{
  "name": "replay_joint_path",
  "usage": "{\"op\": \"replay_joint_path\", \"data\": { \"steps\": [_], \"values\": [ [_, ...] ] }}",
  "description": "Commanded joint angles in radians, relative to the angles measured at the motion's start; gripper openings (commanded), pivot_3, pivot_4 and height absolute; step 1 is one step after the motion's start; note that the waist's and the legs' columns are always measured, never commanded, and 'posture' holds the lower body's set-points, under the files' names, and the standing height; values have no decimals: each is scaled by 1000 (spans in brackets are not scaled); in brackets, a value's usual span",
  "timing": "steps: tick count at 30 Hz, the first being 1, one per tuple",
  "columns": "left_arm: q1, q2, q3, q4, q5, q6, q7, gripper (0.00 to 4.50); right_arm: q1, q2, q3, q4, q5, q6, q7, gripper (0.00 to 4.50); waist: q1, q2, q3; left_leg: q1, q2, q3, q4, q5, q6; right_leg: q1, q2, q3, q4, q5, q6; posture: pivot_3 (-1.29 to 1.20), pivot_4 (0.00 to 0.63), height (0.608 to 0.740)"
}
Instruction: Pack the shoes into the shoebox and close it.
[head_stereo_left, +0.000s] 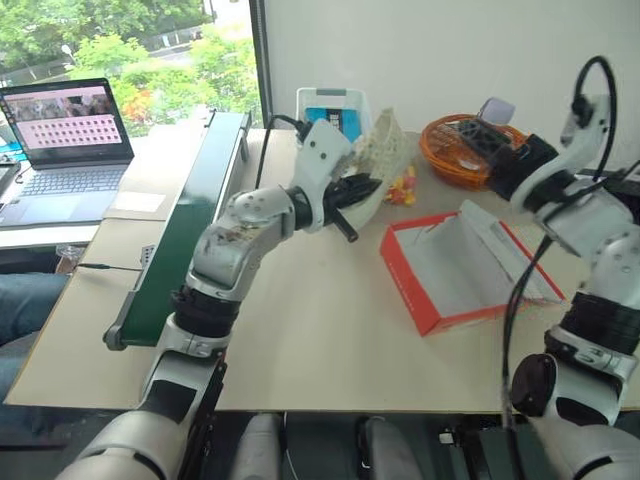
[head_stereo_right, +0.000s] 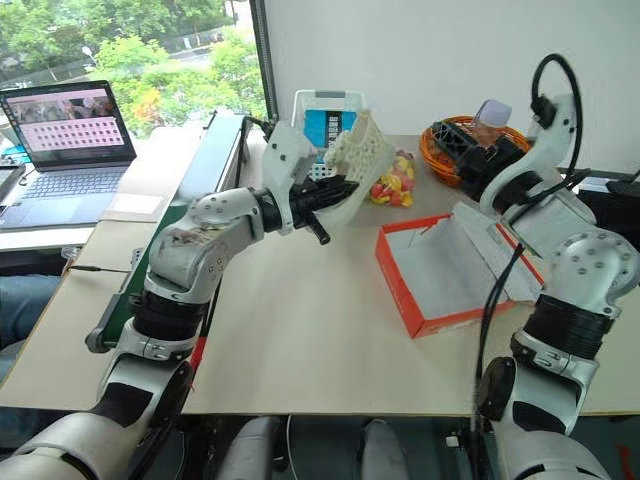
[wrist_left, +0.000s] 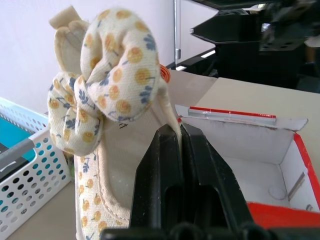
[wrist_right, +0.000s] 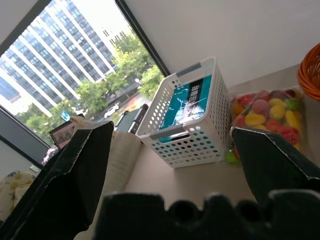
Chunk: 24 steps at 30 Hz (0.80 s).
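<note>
A cream-white cloth shoe (head_stereo_left: 388, 148) hangs in the air left of the shoebox, in front of the white basket. My left gripper (head_stereo_left: 352, 200) is shut on its edge. In the left wrist view the black fingers (wrist_left: 162, 165) pinch the shoe's rim, and the flower-printed lining and bow (wrist_left: 117, 80) show above them. The red shoebox (head_stereo_left: 402, 280) lies open on the table with its white inside up and its lid (head_stereo_left: 520, 255) folded out to the right. My right gripper (head_stereo_left: 503, 163) hovers beyond the box near the orange basket, open and holding nothing, with its fingers (wrist_right: 75, 165) wide apart.
A white mesh basket (head_stereo_right: 325, 120), a bag of coloured candies (head_stereo_right: 392, 180) and an orange basket (head_stereo_left: 450, 150) stand along the table's far edge. A long green conveyor (head_stereo_left: 190, 220) runs along the left side. A laptop (head_stereo_left: 65, 150) sits on a side table further left.
</note>
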<state>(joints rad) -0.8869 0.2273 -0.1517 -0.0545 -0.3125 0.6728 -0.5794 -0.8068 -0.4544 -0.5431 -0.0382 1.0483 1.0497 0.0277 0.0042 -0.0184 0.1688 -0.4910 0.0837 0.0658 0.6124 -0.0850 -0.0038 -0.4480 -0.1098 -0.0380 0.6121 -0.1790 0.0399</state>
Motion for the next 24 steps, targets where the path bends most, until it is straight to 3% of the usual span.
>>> {"op": "replay_joint_path", "data": {
  "steps": [1,7,19,24],
  "values": [
    [-34,-26,28,-64,-19,-29,12,99,-4,84,-20,-61,163,26,-54,4500,-4,0,0,0,0,-1,0,0,0,0,0,0,0,1,2,0,150,735],
    [-47,-55,17,-72,-22,-30,9,99,18,194,-12,-76,310,-5,-167,4500,1,0,0,-1,0,-2,0,1,2,1,1,0,0,2,4,0,150,735],
    [-71,-106,12,-70,-30,-18,13,99,19,222,74,-15,298,-74,-159,4500,5,1,0,-1,0,-2,2,1,2,2,1,0,-1,1,1,0,150,735],
    [-74,-93,22,-67,-28,-9,11,0,13,233,90,20,279,-121,-139,3150,4,1,0,-1,0,-2,2,1,2,2,1,0,-1,1,2,0,150,735]
  ]
}}
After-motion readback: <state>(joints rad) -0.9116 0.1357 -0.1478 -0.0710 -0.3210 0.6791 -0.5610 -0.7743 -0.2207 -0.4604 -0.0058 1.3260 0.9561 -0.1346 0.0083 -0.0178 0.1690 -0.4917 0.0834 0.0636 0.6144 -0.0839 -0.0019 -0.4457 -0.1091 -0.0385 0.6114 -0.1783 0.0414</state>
